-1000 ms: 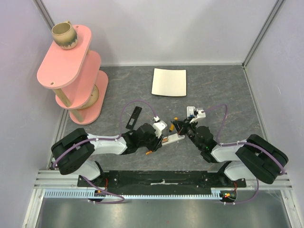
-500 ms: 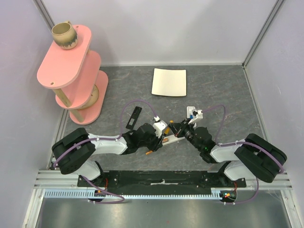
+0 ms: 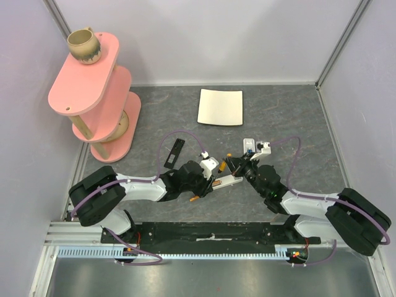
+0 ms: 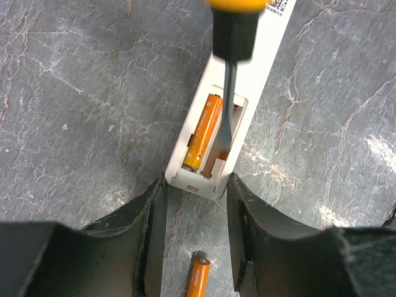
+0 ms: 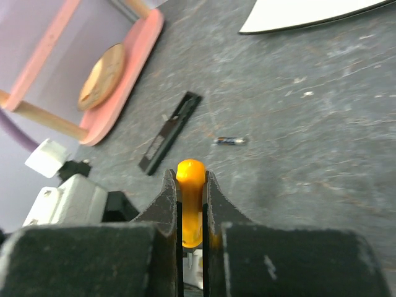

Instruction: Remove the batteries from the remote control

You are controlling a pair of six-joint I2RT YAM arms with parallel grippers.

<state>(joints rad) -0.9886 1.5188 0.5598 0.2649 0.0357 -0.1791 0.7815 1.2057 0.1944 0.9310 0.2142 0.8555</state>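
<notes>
1. The remote control [image 4: 253,80] lies flat on the grey tabletop [image 4: 74,93] between the two arms, with its battery bay uncovered and facing up.
2. The left tool [image 4: 195,185] grasps the bay end of the remote control, one finger pressed against each long side.
3. An orange battery [image 4: 204,133] sits in one slot of the bay; the slot beside it holds no cell.
4. A second battery [image 4: 198,275] lies loose on the tabletop just off that end, between the left tool's fingers.
5. The right tool [image 5: 190,179] is clenched on the orange handle of a screwdriver [image 4: 232,31], whose dark shaft points down above the vacant slot.
6. A flat black bar [image 3: 174,153] lies near the pink shelf [image 3: 93,93], apart from the remote control.
</notes>
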